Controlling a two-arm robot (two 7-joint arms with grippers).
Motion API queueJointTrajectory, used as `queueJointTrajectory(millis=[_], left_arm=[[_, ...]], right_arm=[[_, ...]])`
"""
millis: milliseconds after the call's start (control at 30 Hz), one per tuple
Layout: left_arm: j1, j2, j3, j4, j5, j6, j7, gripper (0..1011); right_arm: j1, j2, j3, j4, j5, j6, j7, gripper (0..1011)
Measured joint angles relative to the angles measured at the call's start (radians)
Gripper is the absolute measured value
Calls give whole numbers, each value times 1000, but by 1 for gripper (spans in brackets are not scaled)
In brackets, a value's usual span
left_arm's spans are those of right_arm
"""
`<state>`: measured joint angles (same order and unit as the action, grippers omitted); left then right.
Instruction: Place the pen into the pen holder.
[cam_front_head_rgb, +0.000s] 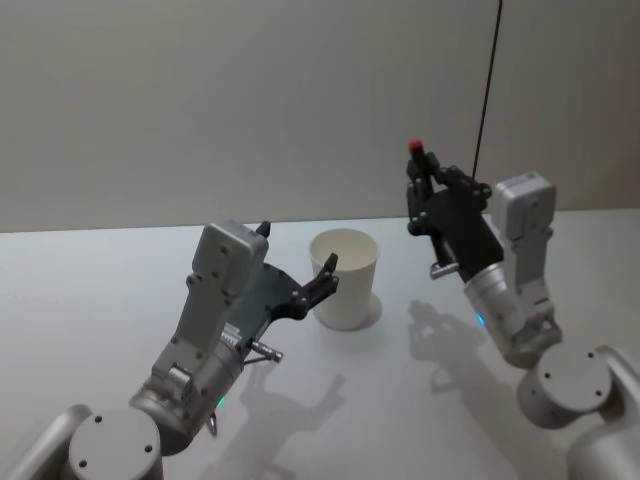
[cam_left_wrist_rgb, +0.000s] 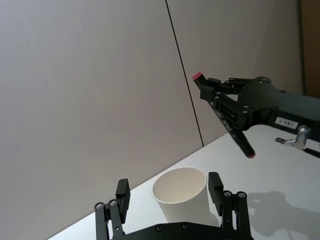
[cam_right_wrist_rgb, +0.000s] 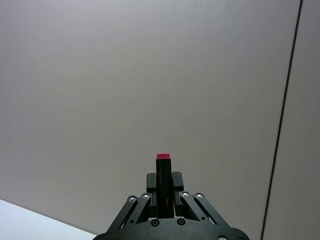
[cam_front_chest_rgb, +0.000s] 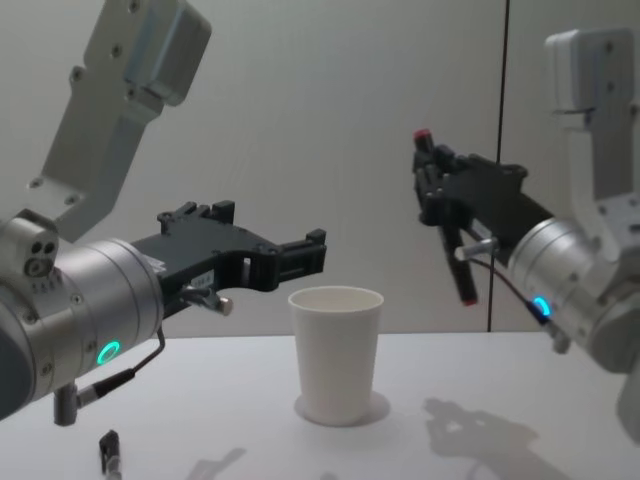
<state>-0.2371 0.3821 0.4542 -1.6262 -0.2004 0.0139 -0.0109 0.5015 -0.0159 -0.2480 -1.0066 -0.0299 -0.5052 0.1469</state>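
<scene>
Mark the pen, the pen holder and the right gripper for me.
pen (cam_left_wrist_rgb: 243, 144), left wrist view, lower shaft below the fingers.
pen holder (cam_front_chest_rgb: 336, 350), chest view, side wall.
right gripper (cam_front_chest_rgb: 432, 185), chest view, between its fingertips, shut on the pen.

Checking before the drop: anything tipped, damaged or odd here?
Nothing stands out. The pen holder stands upright and undented; the right gripper holds the pen aloft beside it, and the left gripper hovers open near its rim.

Matt white paper pen holder (cam_front_chest_rgb: 335, 345), smooth matt table (cam_front_head_rgb: 90, 300), matt black plastic pen (cam_left_wrist_rgb: 243, 145).
</scene>
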Motion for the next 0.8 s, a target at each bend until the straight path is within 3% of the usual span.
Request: queueJointTrajectory(millis=[233,467,800], left_arm=[[0,0,0,0,0,0,0,1000],[0,0,0,0,0,0,0,999],[0,0,0,0,0,0,0,1000]], right_arm=[[85,-35,-10,180,21,-139,26,166],[157,-62,-14,327,38,-241,48,166],[240,-93,-19,492,45,-370,65,166]])
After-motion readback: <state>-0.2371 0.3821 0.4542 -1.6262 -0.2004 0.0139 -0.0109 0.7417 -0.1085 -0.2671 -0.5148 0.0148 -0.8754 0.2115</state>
